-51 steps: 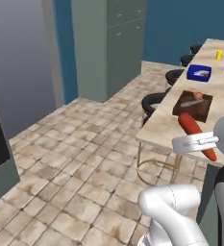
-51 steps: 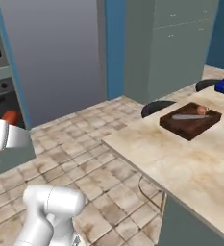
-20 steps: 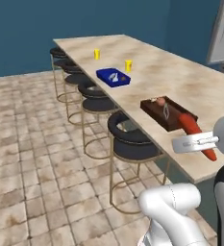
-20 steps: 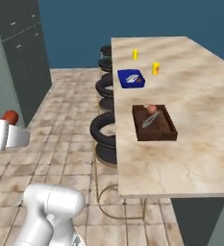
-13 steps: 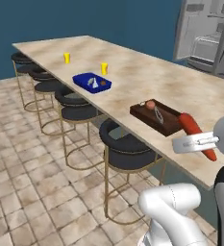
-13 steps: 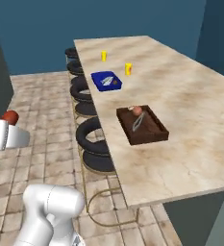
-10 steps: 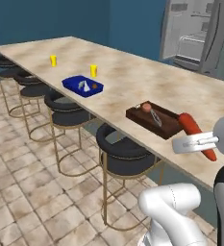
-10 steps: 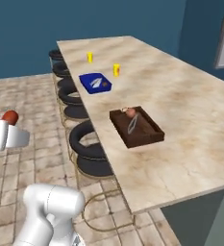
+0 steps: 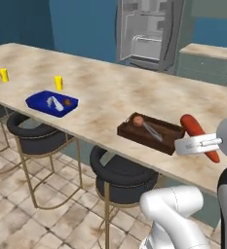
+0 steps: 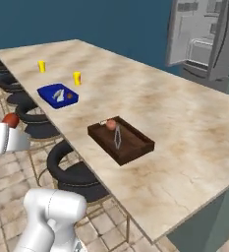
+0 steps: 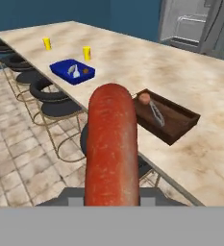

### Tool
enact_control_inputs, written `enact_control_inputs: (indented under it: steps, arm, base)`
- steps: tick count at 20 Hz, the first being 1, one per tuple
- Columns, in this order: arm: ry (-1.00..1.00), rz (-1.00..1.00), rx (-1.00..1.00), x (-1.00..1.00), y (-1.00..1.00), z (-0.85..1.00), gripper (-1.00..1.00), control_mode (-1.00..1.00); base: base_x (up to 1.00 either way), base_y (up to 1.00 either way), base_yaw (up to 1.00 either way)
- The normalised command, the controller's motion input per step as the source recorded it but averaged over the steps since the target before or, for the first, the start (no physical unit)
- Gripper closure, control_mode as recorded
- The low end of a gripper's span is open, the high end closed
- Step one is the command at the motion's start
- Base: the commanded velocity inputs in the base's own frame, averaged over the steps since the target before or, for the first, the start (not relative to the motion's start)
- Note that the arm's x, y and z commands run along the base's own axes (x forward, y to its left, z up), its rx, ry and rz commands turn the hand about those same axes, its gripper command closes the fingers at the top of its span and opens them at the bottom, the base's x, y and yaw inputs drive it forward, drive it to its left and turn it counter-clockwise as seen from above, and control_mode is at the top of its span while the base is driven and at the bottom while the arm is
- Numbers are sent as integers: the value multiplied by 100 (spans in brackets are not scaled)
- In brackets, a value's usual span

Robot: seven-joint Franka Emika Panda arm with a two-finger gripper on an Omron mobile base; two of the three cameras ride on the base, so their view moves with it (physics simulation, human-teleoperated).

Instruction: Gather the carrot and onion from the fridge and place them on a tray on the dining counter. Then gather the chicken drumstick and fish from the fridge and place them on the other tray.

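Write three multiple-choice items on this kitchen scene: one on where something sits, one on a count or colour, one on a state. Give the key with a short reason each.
1. Where does the brown tray sit?
A. on the dining counter
B. on a stool
C. on the floor

2. How many small yellow cups stand near the blue tray?
A. none
B. two
C. five

3. What is the state of the gripper?
A. wide open with nothing in it
B. shut on a fork
C. shut on the carrot

Key:
1 A, the brown tray lies flat on the marble top, near its stool-side edge.
2 B, one yellow cup stands just behind the blue tray and another yellow cup stands farther along the counter.
3 C, the hand view shows the long orange-red carrot rising from between the fingers.
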Motion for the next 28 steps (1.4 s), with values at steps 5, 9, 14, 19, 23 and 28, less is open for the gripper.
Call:
enact_control_inputs:
  steps: [5, 9, 14, 19, 23, 28]
  arm:
    - [0, 0, 0, 0, 0, 0, 100, 100]
    - [0, 0, 0, 0, 0, 0, 100, 100]
    - [0, 0, 0, 0, 0, 0, 100, 100]
    - [0, 0, 0, 0, 0, 0, 100, 100]
    - [3, -23, 0, 39, 7, 0, 100, -100]
    - [13, -38, 0, 91, 0, -5, 100, -100]
  base:
    - [24, 63, -52]
    - [27, 60, -53]
    - [25, 53, -53]
    - [33, 38, -53]
    - [28, 17, -25]
    - [0, 0, 0]
